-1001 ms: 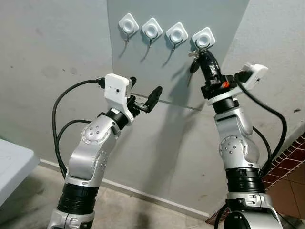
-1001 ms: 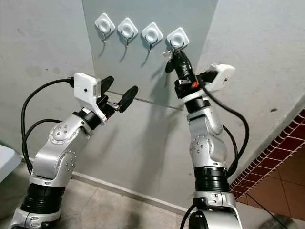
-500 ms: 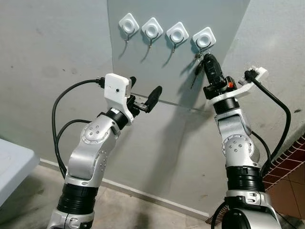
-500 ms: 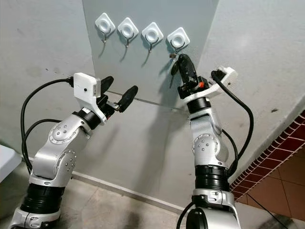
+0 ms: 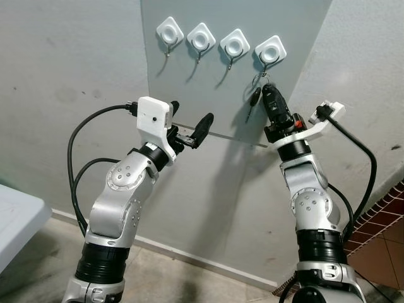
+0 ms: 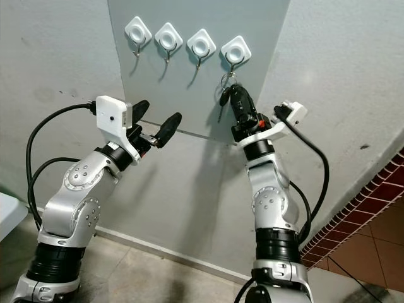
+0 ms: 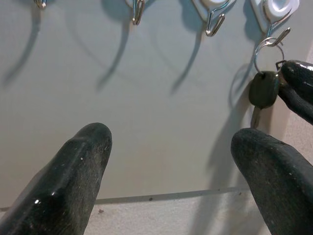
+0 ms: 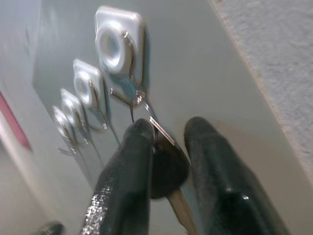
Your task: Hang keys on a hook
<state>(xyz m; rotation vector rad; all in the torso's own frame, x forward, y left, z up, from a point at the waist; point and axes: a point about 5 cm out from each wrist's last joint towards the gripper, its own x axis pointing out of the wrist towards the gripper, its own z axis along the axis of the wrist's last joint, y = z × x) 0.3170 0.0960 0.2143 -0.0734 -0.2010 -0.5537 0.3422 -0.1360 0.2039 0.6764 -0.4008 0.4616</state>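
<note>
A black-headed key hangs by its ring from the rightmost of several white hooks on a grey wall panel. My right gripper is just below that hook, beside the key. It is open, and in the right wrist view the key head lies between its fingers. My left gripper is open and holds nothing, lower down and to the left of the panel. Its two fingers point at the panel under the bare hooks.
The three hooks to the left are bare. A white table corner shows at the lower left. Red brick tiles lie at the lower right. A black cable loops from my right wrist.
My right gripper has come down and away from the rightmost hook and turned at the wrist. The key is now out of its grip and hangs free on that hook. The left arm has not moved.
</note>
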